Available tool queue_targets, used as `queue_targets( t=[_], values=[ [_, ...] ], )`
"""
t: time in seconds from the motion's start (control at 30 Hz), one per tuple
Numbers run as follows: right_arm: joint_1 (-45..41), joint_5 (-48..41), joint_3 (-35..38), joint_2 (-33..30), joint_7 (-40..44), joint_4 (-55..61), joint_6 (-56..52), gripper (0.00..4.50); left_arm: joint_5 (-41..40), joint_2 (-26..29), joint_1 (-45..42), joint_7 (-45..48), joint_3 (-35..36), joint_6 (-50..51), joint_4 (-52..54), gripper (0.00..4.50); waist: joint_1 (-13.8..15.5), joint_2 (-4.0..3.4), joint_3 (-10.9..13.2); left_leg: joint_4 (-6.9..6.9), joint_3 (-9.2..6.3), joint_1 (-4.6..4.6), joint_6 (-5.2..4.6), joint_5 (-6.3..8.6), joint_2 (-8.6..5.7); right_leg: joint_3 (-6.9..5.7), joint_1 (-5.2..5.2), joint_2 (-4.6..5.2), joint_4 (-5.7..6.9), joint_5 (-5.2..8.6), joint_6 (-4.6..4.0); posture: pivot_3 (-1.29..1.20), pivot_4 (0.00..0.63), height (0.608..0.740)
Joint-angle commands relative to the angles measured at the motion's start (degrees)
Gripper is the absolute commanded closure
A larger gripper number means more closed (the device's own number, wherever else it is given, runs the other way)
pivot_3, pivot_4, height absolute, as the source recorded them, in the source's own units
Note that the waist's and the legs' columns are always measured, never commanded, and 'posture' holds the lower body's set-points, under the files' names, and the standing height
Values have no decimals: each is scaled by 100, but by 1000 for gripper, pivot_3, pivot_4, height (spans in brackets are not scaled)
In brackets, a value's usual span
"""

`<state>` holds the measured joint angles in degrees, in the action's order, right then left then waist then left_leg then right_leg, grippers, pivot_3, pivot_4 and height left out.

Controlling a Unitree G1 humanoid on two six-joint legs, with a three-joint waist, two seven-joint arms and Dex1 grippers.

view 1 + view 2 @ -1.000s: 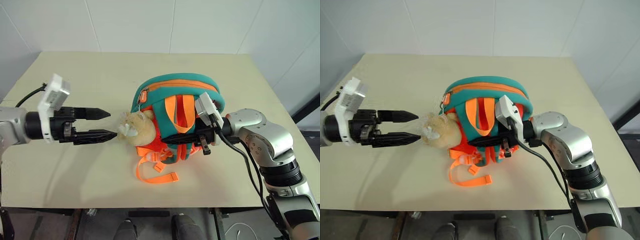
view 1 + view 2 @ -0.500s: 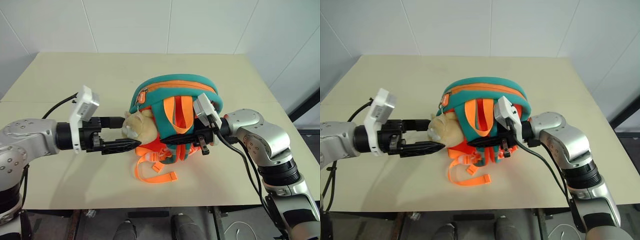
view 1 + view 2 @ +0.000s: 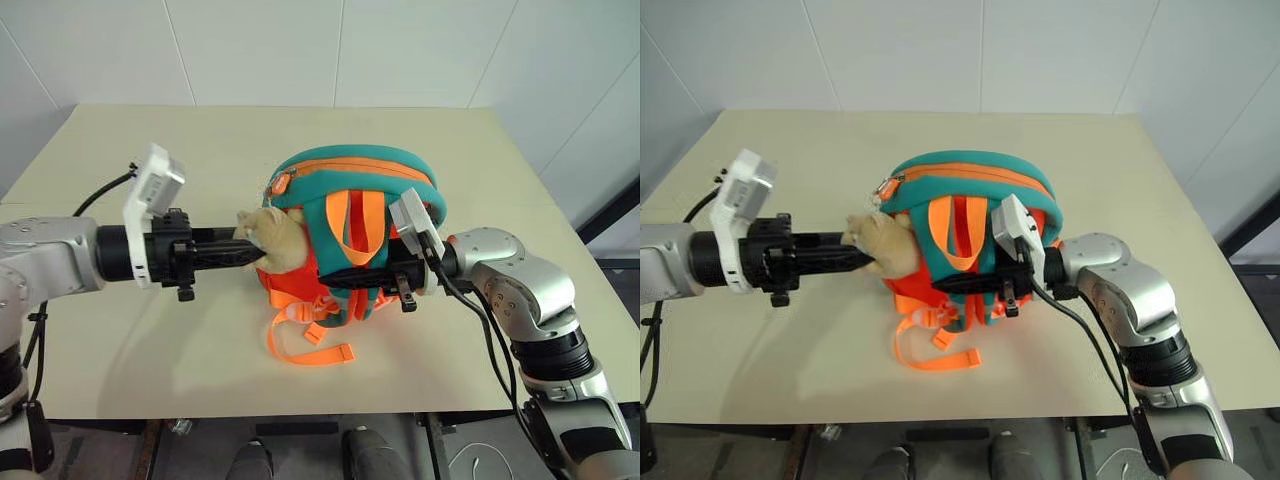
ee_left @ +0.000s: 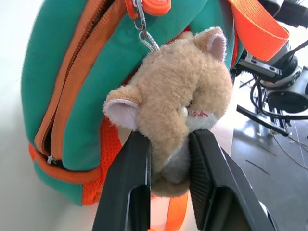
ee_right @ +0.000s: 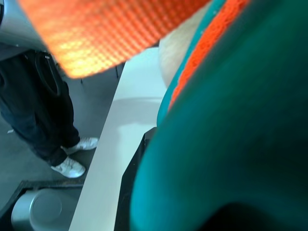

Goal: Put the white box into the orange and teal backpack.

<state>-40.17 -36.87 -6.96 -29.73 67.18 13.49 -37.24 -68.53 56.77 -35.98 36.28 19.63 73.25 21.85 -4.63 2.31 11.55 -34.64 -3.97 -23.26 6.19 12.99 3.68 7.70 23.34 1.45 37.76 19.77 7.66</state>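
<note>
The orange and teal backpack [image 3: 352, 176] stands on the table, its zipper looking closed along the top. A tan plush toy [image 4: 178, 96] hangs from its zipper pull by a small chain. My left gripper [image 3: 250, 254] reaches in from the left, level, shut on the plush toy; the two black fingers [image 4: 132, 178] pinch its lower part. My right gripper [image 3: 342, 275] comes from the right and lies across the backpack's front straps, shut on a teal strap [image 5: 226, 139]. The white box is out of view.
Loose orange straps [image 3: 310, 345] trail from the backpack toward the table's near edge. The beige table [image 3: 150, 140] has open surface behind and to the left. A person's legs in dark trousers and white shoes [image 5: 48, 110] stand beside the table.
My left gripper has moved right to the plush toy and closed on it, and the toy now sits a little higher against the backpack. The right gripper has held its place.
</note>
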Motion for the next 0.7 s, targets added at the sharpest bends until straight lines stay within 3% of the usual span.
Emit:
queue_targets(
  t=[0.03, 0.33, 0.57, 0.7],
  values=[
    [269, -342, 222, 19, -93, 426, -30, 4500, 386, 494, -7, 63, 318, -220, -368, 3861, 1, 2, 1, 0, 0, 0, 0, 0, 0, 0, 0, 0, 0, 0, 0, 0, 150, 740],
    [588, -625, 219, -13, -474, 833, -310, 4500, 1434, 1132, 416, 773, 90, -925, -1331, 3906, -7, -2, 3, 8, 2, 0, 1, 1, 0, 0, 4, 0, -3, 2, -3, 0, 150, 740],
    [561, -611, 172, -37, -538, 799, -289, 4500, 2588, 1233, 830, 1299, -1267, -1470, -1643, 3920, -11, -2, 3, 29, 4, 3, 1, 1, 1, 0, 11, -1, -5, 6, -11, 0, 150, 740],
    [519, -571, 168, -41, -545, 743, -257, 4500, 3043, 970, 759, 1361, -1869, -1664, -1794, 3921, -7, -3, 3, 31, 5, -1, 1, 1, 1, 0, 13, -1, -11, 7, -11, 0, 150, 740]
  ],
)
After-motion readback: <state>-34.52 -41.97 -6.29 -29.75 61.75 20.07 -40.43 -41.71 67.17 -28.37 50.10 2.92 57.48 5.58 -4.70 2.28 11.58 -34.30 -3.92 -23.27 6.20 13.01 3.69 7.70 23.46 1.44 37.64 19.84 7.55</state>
